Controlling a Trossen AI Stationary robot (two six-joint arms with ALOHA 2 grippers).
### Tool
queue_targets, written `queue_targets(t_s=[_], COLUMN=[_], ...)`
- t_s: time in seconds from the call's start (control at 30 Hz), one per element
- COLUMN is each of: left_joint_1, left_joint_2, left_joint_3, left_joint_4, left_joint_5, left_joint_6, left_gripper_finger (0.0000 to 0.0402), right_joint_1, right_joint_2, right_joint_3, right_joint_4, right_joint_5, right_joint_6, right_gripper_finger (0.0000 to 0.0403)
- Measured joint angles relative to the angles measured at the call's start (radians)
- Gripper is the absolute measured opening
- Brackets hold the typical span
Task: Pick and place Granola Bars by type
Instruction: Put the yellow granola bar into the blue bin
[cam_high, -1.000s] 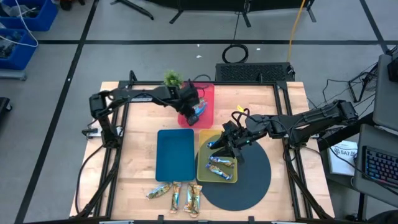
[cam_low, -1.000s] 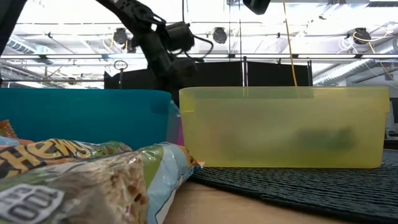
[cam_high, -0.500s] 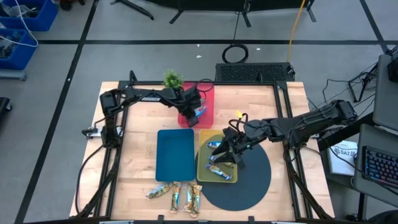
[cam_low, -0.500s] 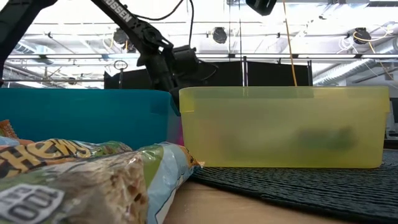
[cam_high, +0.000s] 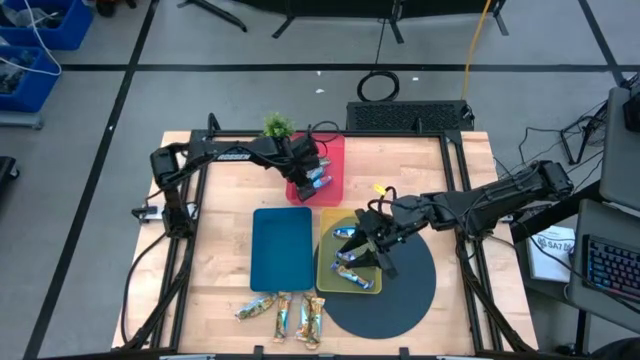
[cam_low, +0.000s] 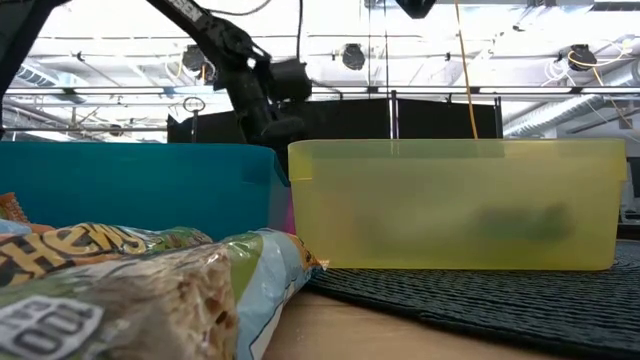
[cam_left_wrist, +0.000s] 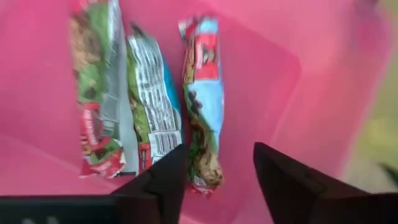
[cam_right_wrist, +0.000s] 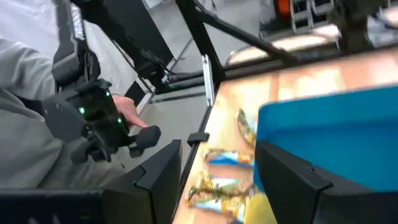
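Note:
My left gripper (cam_high: 314, 180) hangs open over the red tray (cam_high: 337, 158). In the left wrist view its fingers (cam_left_wrist: 217, 155) stand on either side of one end of a blue-wrapped bar (cam_left_wrist: 202, 106). That bar lies flat in the tray beside two green-and-red bars (cam_left_wrist: 118, 99). My right gripper (cam_high: 354, 243) hangs open and empty over the yellow tray (cam_high: 325, 262), which holds several blue-silver bars (cam_high: 351, 272). In its own wrist view the gap between its fingers (cam_right_wrist: 217, 149) is bare. Four more bars (cam_high: 284, 314) lie on the table by its near edge.
A blue tray (cam_high: 282, 248) lies between the red tray and the loose bars. A dark round mat (cam_high: 405, 290) lies under the yellow tray. A small green plant (cam_high: 278, 127) stands at the far edge beside the red tray. A person holding a controller (cam_right_wrist: 99, 124) stands beyond the table.
My right gripper has gone a little toward the table's near edge over the yellow tray. My left gripper has dipped toward the red tray, staying over the same spot.

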Motion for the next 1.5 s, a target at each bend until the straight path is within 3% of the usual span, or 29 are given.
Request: queue_targets(t_s=[0.1, 0.2, 0.5, 0.8, 1.03, 1.33, 1.5], left_joint_1=[-0.011, -0.029, -0.155, -0.354, -0.465, -0.518, -0.518], left_joint_2=[-0.067, -0.145, -0.397, -0.554, -0.604, -0.604, -0.603], left_joint_3=[0.000, 0.000, 0.000, 0.000, 0.000, 0.000, 0.000], left_joint_4=[-0.052, -0.098, -0.299, -0.380, -0.382, -0.386, -0.387], left_joint_5=[0.000, 0.000, 0.004, 0.033, -0.026, -0.054, -0.054], left_joint_6=[-0.046, -0.085, -0.124, -0.140, -0.173, -0.187, -0.188], left_gripper_finger=[0.0224, 0.0243, 0.0254, 0.0255, 0.0255, 0.0255, 0.0255], right_joint_1=[0.009, 0.029, 0.108, 0.146, 0.192, 0.248, 0.262], right_joint_2=[0.019, 0.090, 0.379, 0.555, 0.656, 0.757, 0.771], right_joint_3=[0.041, 0.132, 0.439, 0.510, 0.511, 0.510, 0.510], right_joint_4=[-0.036, -0.181, -0.504, -0.481, -0.413, -0.304, -0.265], right_joint_5=[-0.005, -0.039, -0.080, 0.050, 0.099, 0.273, 0.267], right_joint_6=[-0.095, -0.215, -0.466, -0.592, -0.600, -0.702, -0.677], right_gripper_finger=[0.0213, 0.0224, 0.0223, 0.0216, 0.0213, 0.0212, 0.0212])
